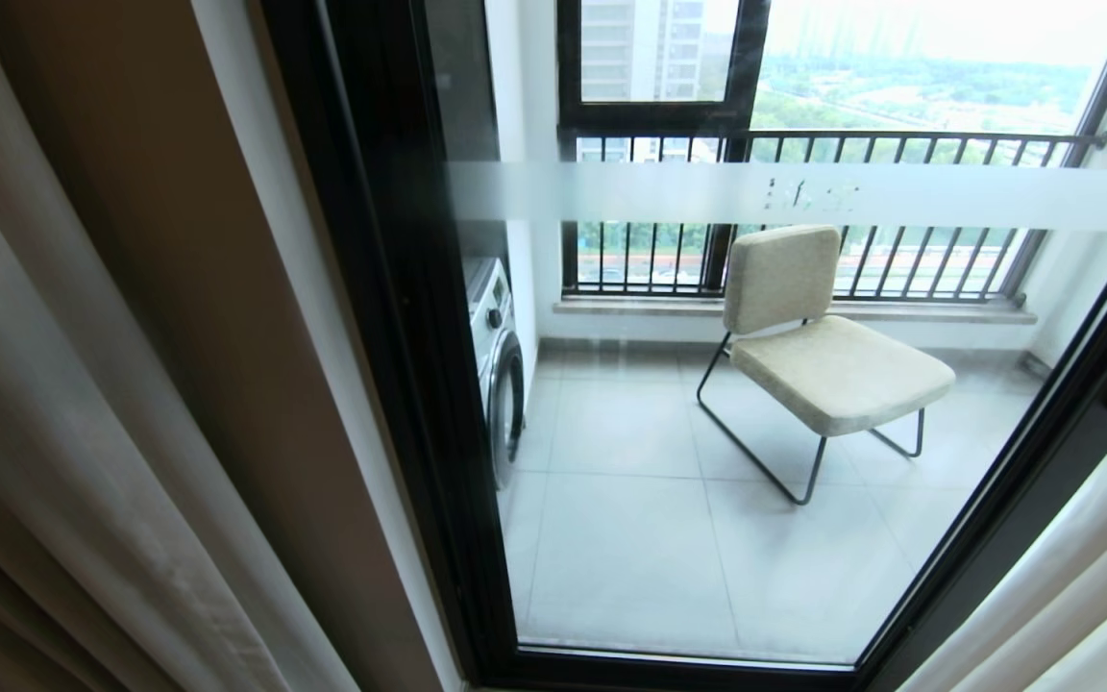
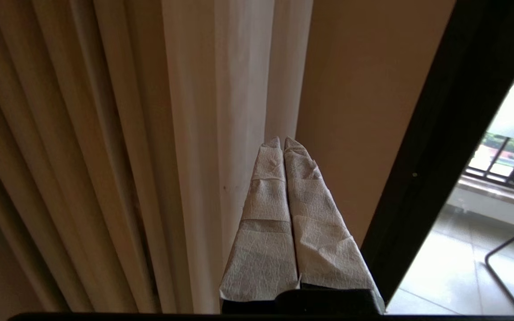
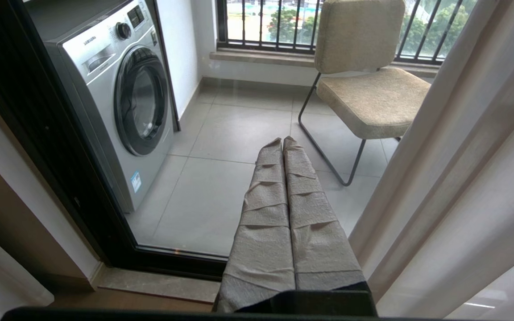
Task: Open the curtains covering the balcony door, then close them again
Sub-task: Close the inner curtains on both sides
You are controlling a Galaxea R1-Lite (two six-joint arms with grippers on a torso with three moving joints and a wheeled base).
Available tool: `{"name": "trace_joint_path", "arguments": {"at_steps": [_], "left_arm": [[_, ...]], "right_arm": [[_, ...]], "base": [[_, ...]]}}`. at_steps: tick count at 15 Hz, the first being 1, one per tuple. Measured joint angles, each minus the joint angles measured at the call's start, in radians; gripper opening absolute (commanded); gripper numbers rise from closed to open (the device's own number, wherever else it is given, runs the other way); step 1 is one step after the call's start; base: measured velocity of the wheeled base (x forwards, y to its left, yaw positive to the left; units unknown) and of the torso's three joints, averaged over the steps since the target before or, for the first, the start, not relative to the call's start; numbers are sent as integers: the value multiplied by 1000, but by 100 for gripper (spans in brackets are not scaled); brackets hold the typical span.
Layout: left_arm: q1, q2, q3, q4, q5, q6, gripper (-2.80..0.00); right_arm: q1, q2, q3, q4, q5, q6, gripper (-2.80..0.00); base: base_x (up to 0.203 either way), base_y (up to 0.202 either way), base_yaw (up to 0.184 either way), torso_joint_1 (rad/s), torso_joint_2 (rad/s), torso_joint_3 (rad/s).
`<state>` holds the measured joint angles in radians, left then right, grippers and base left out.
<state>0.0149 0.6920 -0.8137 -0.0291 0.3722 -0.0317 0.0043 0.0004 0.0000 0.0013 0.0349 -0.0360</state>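
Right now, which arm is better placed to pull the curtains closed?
Probably the left: its left gripper, shut, points at the gathered curtains close ahead. The right gripper, shut, faces the balcony door glass.

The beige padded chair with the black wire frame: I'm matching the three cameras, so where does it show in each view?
Head view: the beige padded chair stands right of centre on the balcony tiles, behind the glass.
Left wrist view: only a black leg and a sliver of cushion at the right edge.
Right wrist view: upper right, beyond the shut right pincer.
Shared landmark: the black window railing bars.
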Motion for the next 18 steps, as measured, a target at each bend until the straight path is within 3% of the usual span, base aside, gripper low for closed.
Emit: {"name": "trace_joint_path", "arguments": {"at_steps": [1,2,4,10,14,16,18], "left_arm": [[3,45,-39,0,45,0,-95],[11,90,-75,0,84,0,0],[47,167,-134,2,113,-1,0],[181,366,-288,-3,112,-8,0],[225,468,-335,-74,107,-8,0],[250,516,-347,-124,86,-8,0],[284,557,-356,-163,14,-9,0]], "right_arm": [[0,0,0,0,0,0,-280],[0,0,0,0,0,0,-280],[0,0,0,0,0,-1,-280],[0,0,0,0,0,0,-280],[0,0,0,0,0,0,-280],[0,0,0,0,0,0,-280],[0,0,0,0,0,-1,-280]], "base": [[0,0,0,0,0,0],[0,0,0,0,0,0],[0,0,0,0,0,0],[0,0,0,0,0,0],[0,0,0,0,0,0],[0,0,0,0,0,0],[0,0,0,0,0,0]]}}
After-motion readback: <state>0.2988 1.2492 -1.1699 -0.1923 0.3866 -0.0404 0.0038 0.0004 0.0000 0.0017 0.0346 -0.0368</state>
